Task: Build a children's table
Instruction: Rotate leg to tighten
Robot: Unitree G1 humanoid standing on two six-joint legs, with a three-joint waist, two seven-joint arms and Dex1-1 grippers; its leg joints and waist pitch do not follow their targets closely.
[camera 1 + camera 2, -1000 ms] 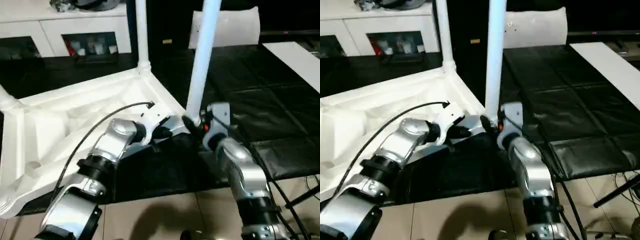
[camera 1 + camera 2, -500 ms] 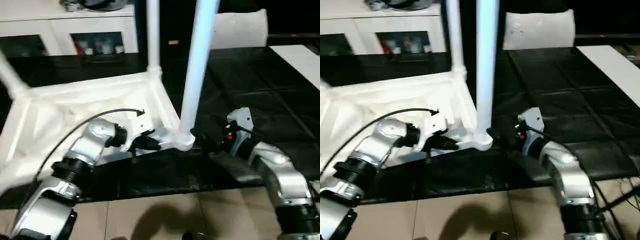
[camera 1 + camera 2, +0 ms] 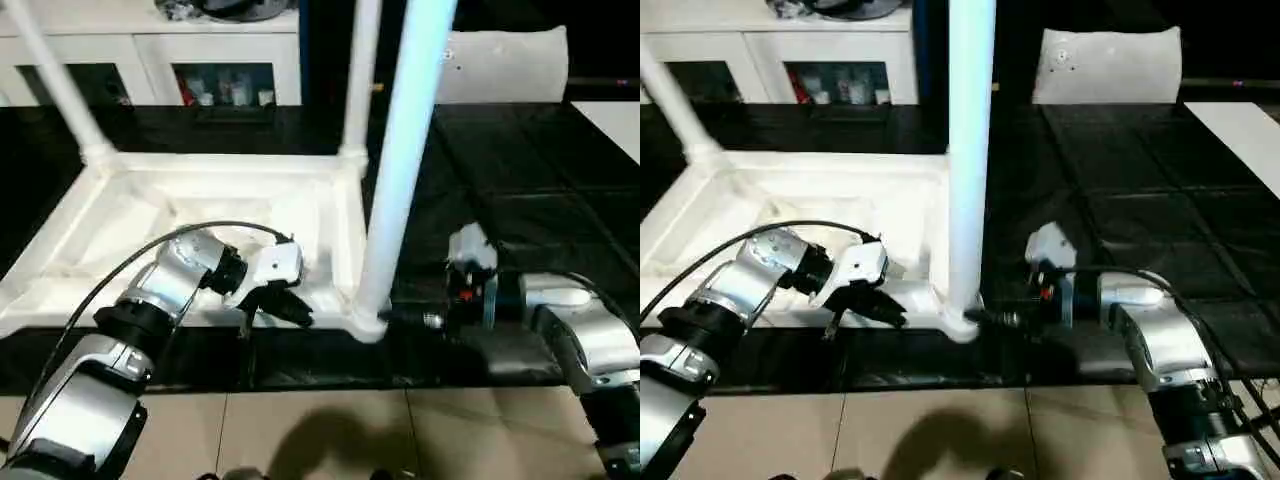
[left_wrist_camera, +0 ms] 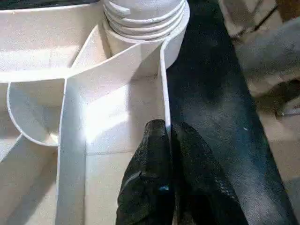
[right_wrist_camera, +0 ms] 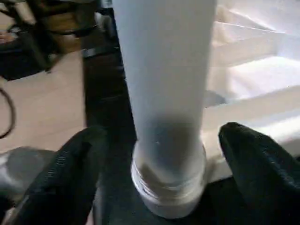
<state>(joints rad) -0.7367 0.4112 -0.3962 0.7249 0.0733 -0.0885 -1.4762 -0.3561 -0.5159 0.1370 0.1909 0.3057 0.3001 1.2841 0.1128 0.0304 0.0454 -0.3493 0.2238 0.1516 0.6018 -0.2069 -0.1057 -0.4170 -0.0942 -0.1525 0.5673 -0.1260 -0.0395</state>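
The children's table (image 3: pixel 200 215) lies upside down on the black tabletop (image 3: pixel 500 210), legs standing up from its corner sockets. The left wrist view shows what the head views cannot: the left gripper (image 4: pixel 169 136) is pinched narrow on the thin rim wall just beside the near corner socket (image 4: pixel 143 18). In the right wrist view, the right gripper (image 5: pixel 161 159) stands wide apart on either side of the near leg (image 5: pixel 164 84), touching nothing.

I see the children's table (image 3: pixel 215 200) all white, ribbed underside, legs (image 3: pixel 405 150) white with a bluish cast. Both claws, left claw (image 4: pixel 168 140) and right claw (image 5: pixel 164 159), black. Forearms (image 3: pixel 1150 330) silver. Tabletop sheet (image 3: pixel 520 210) black, square-gridded.
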